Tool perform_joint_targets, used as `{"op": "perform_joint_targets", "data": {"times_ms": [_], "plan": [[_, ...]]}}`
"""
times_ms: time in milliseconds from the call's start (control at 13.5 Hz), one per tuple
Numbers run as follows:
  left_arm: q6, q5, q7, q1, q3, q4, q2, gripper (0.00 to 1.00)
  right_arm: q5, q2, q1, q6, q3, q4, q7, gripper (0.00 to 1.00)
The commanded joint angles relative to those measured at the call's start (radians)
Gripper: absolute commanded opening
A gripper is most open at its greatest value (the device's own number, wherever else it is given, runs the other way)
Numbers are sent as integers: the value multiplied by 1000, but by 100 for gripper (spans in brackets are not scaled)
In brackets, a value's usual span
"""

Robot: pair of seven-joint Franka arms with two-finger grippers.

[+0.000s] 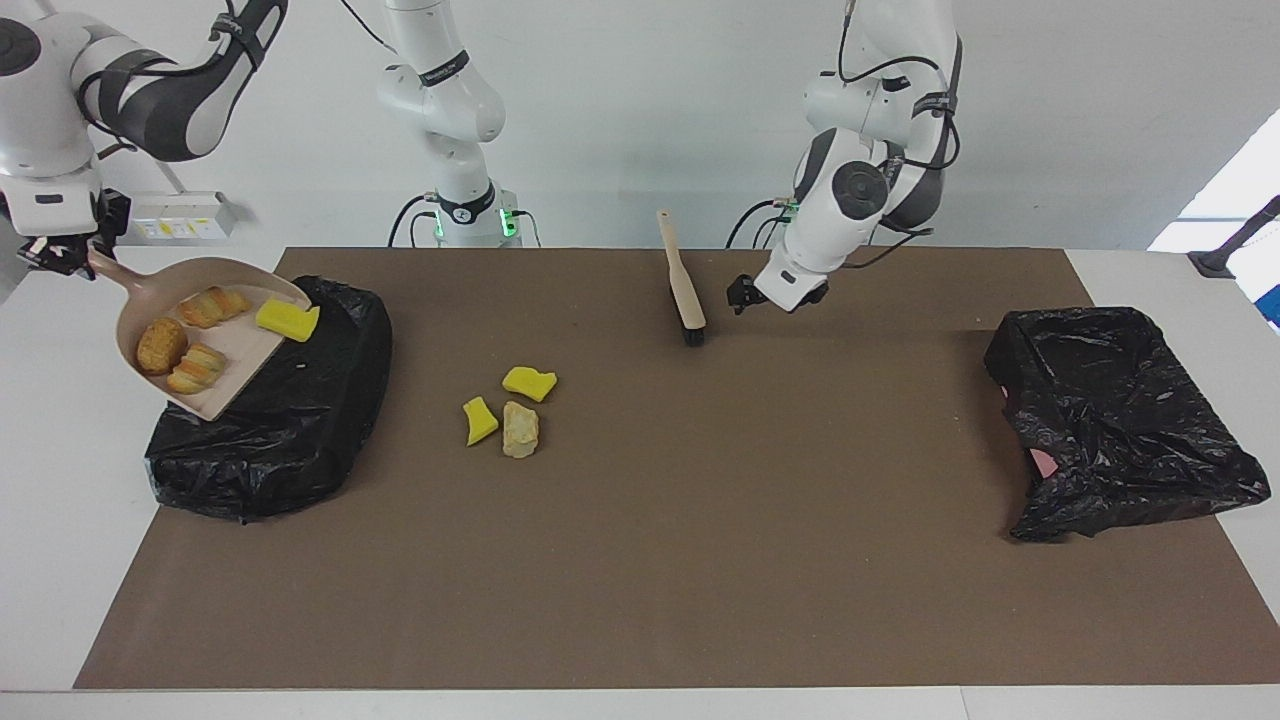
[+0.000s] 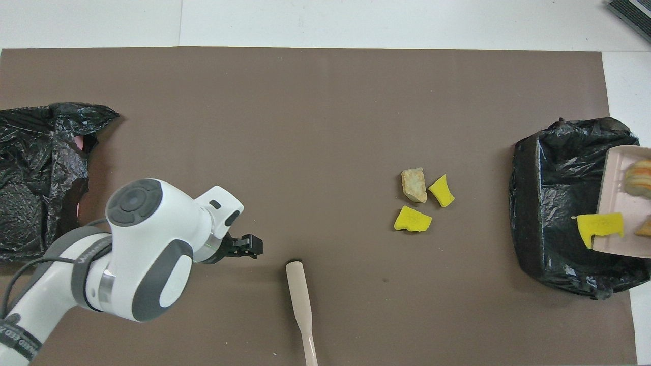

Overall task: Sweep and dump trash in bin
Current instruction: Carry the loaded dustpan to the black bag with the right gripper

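Note:
My right gripper (image 1: 60,256) is shut on the handle of the beige dustpan (image 1: 232,352) and holds it tilted over a black-bagged bin (image 1: 290,440) at the right arm's end. In the pan lie three bread-like lumps (image 1: 162,345) and a yellow sponge chunk (image 1: 288,318) at its lip. The pan (image 2: 613,203), the sponge chunk (image 2: 600,226) and the bin (image 2: 554,203) also show in the overhead view. Two yellow sponge pieces (image 1: 528,383) and a beige lump (image 1: 520,430) lie together on the brown mat. My left gripper (image 1: 741,294) hovers beside the brush (image 1: 684,290), apart from it.
A second black-bagged bin (image 1: 1120,420) stands at the left arm's end of the mat (image 1: 700,560). The brush stands on its black bristles near the robots, its handle pointing toward them. The three loose scraps (image 2: 413,184) lie between the brush and the first bin.

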Motion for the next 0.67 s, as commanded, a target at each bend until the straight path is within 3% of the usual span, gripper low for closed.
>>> {"op": "perform_joint_targets", "data": {"times_ms": [0,148,445,593], "plan": [[-39,56,92,109,-10,68,11,100,-115,-23,45,101,8,-55,-153,0],[-63,100,119,170,-5,133,8,100,-242,-29,94,117,13,-80,-170,0],[-292,122,317,311,-5,346,14,100,-431,-58,164,133,14,-127,-193,0],[-330,186,353,322,-5,397,11,100,-500,-61,180,123,16,-128,-194,0]]}}
